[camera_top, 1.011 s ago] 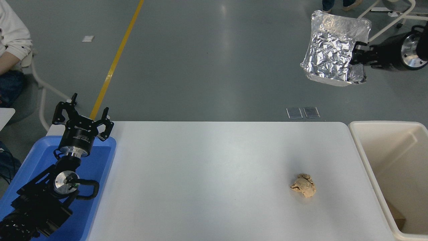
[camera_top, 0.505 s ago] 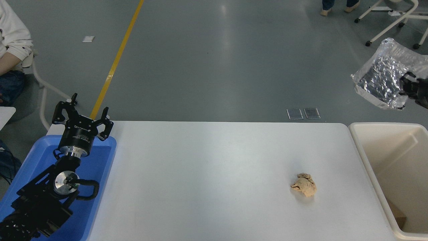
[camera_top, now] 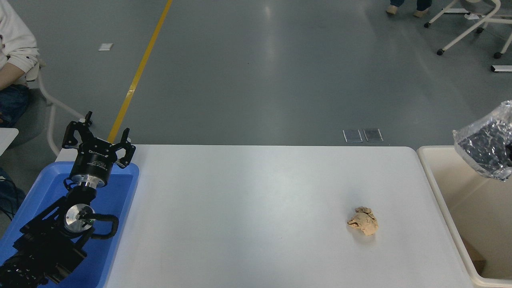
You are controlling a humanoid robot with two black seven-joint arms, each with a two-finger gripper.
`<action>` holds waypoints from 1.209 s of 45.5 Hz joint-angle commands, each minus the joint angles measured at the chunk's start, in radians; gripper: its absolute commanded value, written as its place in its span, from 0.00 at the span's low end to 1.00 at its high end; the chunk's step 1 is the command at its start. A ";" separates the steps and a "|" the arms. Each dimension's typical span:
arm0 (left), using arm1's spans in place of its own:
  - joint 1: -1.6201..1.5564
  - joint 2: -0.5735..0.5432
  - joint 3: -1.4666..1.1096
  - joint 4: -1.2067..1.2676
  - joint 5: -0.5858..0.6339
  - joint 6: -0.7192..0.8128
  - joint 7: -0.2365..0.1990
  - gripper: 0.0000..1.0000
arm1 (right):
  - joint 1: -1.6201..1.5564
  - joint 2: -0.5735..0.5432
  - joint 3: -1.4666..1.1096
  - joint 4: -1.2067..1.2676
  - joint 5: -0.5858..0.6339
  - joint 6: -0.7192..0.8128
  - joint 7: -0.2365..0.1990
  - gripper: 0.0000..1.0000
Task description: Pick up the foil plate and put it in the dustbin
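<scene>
The foil plate (camera_top: pixel 484 146), shiny crinkled silver, hangs tilted in the air at the picture's right edge, over the far part of the dustbin (camera_top: pixel 438 192). The dustbin is a large cream bin standing against the table's right end. Only a black sliver of my right gripper (camera_top: pixel 509 151) shows at the edge, behind the plate and holding it. My left gripper (camera_top: pixel 98 138) is parked open over the blue tray at the lower left.
A small crumpled tan paper ball (camera_top: pixel 363 221) lies on the white table (camera_top: pixel 248 212), right of middle. The blue tray (camera_top: pixel 118 200) sits at the left end. A seated person (camera_top: pixel 14 44) is at the far left. Wheeled chairs (camera_top: pixel 466 28) stand at the top right.
My right gripper has carried the foil plate down and to the right, from high above the floor beyond the table to just over the dustbin. The left arm has not moved.
</scene>
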 commanded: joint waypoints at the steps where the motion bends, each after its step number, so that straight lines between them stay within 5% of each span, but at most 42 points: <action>1: 0.000 0.000 0.000 -0.001 0.000 0.000 0.000 0.99 | -0.161 0.001 0.093 -0.062 0.024 -0.013 0.000 0.00; 11: 0.000 0.000 0.000 0.001 0.000 0.000 0.000 0.99 | -0.254 0.007 0.176 -0.088 0.022 -0.032 0.000 0.00; 12: 0.000 0.000 0.000 -0.001 0.000 0.000 0.000 0.99 | -0.257 0.007 0.177 -0.088 0.022 -0.041 0.000 0.11; 15: 0.000 0.000 0.000 -0.001 0.000 0.000 0.000 0.99 | -0.260 0.007 0.177 -0.088 0.020 -0.078 0.000 0.72; 16: 0.000 0.000 0.001 -0.001 0.000 0.000 0.000 0.99 | -0.260 0.009 0.177 -0.088 0.019 -0.091 0.000 0.83; 20: 0.000 0.000 0.001 0.001 0.000 0.000 0.000 0.99 | -0.264 0.009 0.176 -0.086 0.005 -0.118 0.000 0.99; 35: 0.000 0.000 0.000 0.001 0.000 0.000 0.000 0.99 | -0.256 0.017 0.176 -0.072 0.005 -0.113 0.002 1.00; 55: 0.000 0.000 0.000 -0.001 0.000 -0.001 0.000 0.99 | 0.232 0.109 0.160 -0.052 0.004 -0.040 0.004 1.00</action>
